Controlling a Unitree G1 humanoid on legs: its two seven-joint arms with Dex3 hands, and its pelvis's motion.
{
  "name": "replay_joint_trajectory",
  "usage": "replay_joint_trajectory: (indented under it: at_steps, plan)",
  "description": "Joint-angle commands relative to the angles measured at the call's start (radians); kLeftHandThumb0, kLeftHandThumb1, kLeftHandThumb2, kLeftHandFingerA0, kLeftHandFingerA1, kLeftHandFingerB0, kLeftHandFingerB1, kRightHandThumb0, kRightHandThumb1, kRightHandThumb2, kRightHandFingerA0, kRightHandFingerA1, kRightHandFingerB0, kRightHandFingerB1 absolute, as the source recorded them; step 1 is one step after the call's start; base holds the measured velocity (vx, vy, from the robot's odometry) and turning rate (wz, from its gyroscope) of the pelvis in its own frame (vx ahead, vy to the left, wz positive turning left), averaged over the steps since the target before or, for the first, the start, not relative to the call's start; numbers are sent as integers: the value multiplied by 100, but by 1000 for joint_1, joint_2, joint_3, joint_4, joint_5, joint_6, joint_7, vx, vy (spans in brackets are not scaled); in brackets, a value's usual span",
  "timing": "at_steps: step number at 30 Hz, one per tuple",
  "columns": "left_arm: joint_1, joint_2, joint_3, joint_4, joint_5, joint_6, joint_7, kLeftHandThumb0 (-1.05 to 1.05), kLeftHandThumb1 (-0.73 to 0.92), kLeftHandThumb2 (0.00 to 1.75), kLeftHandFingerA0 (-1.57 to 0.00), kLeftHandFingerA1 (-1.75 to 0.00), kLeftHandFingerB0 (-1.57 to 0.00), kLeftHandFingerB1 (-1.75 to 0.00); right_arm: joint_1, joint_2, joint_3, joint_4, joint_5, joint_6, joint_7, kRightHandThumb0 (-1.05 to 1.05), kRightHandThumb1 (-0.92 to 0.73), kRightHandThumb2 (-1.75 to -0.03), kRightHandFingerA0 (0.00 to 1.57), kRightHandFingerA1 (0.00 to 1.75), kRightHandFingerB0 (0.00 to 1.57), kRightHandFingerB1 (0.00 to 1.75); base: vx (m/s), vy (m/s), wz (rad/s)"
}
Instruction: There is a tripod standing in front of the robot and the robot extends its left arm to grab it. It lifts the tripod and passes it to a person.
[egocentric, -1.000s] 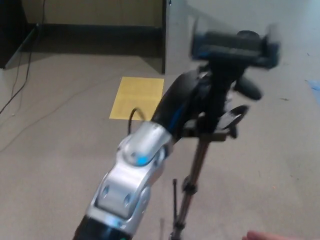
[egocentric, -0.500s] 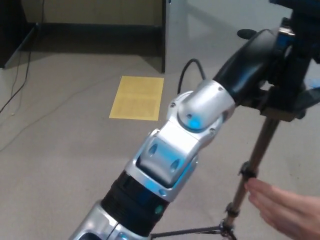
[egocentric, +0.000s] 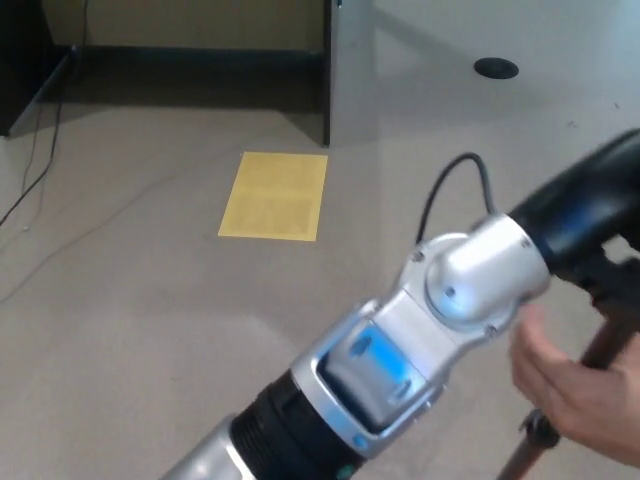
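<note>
Tripod: only a short stretch of its brown pole shows at the right edge of the head view, low in the picture, with a dark clamp joint further down. A person's hand reaches in from the lower right and touches the pole. The left hand is a black shape at the right edge, just above the pole; cannot tell how its fingers stand or whether they grip the pole, as they run out of view. The silver left arm crosses the lower picture and hides the floor behind it. Around: beige carpet, a yellow square lying on it, a grey panel, thin cables at the left.
</note>
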Motion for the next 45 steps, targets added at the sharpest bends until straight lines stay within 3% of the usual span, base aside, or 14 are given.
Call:
replay_joint_trajectory:
  at_steps: [1, 5, 10, 11, 12, 13, 14, 15, 16, 18, 23, 24, 35, 45]
  plan:
    - [62, -212, -72, -110, 9, 4, 96, -26, 68, 88, -96, -149, -79, -125, -12, -22, 19, 2, -23, 26, 2, -57, -58, -98, 53, 58, 35, 48, 0, 0, 0]
    - [91, -199, -115, -154, -7, 28, 94, -23, 84, 85, -86, -169, -55, -142, -3, -21, 22, -4, -19, 36, 4, -57, -58, -98, 53, 58, 35, 48, 0, 0, 0]
    - [126, -165, -120, -170, -24, 44, 95, -35, 91, 71, -75, -162, -56, -134, -21, -21, 28, -5, -20, 44, 7, -57, -58, -98, 53, 58, 35, 48, 0, 0, 0]
    - [146, -147, -122, -171, -15, 28, 105, -41, 87, 65, -79, -144, -65, -115, -19, -20, 30, -7, -20, 45, 6, -57, -58, -98, 53, 58, 35, 48, 0, 0, 0]
    - [150, -139, -126, -173, -3, 26, 113, -41, 87, 65, -79, -144, -65, -115, -19, -20, 31, -7, -20, 45, 6, -57, -58, -98, 53, 58, 35, 48, 0, 0, 0]
    - [131, -107, -122, -166, 19, 27, 97, -62, 45, 74, -24, -45, -7, -36, -29, -15, 21, 4, -12, 42, -8, -49, -69, -62, 69, 41, 52, 37, 0, 0, 0]
    - [111, -73, -123, -166, 45, 42, 85, -62, 53, 56, -22, -32, -3, -25, -38, -19, 31, 22, -20, 23, 1, -40, -71, -62, 71, 45, 50, 38, 0, 0, 0]
    - [101, -52, -117, -166, 56, 61, 74, -64, 40, 78, -7, -33, 0, -15, -32, -18, 23, 14, -5, 17, 18, -46, -57, -83, 62, 55, 48, 50, 0, 0, 0]
    - [101, -42, -115, -168, 60, 72, 69, -69, 43, 80, -11, -24, 0, -7, -22, -16, 16, 7, 6, 13, 24, -40, -68, -61, 67, 43, 52, 38, 0, 0, 0]
    - [107, -23, -103, -167, 58, 94, 54, -75, 45, 80, 0, -10, 0, 0, -10, -13, 17, 10, 5, -3, 19, -39, -67, -60, 66, 43, 52, 38, 0, 0, 0]
    - [130, 1, -47, -132, 34, 65, 19, -75, 44, 81, 0, -9, 0, 0, -29, -1, 17, 33, 5, 5, 9, -40, -67, -60, 67, 42, 54, 38, 0, 0, 0]
    - [128, 10, -37, -136, 36, 79, 8, -75, 45, 55, 0, 0, 0, 0, -27, -2, 18, 25, 5, 10, 10, -39, -66, -60, 65, 42, 52, 37, 0, 0, 0]
    - [153, 172, 89, -211, 37, 168, -91, -76, 45, 54, 0, 0, 0, 0, -14, -2, 21, 31, 5, -5, 8, -41, -68, -61, 64, 41, 54, 38, 0, 0, 0]
    - [323, 398, 319, -351, -39, 199, -191, -77, 45, 54, 0, 0, 0, 0, -5, 5, 25, 31, -3, -2, -14, -41, -67, -61, 65, 41, 54, 38, 0, 0, 0]
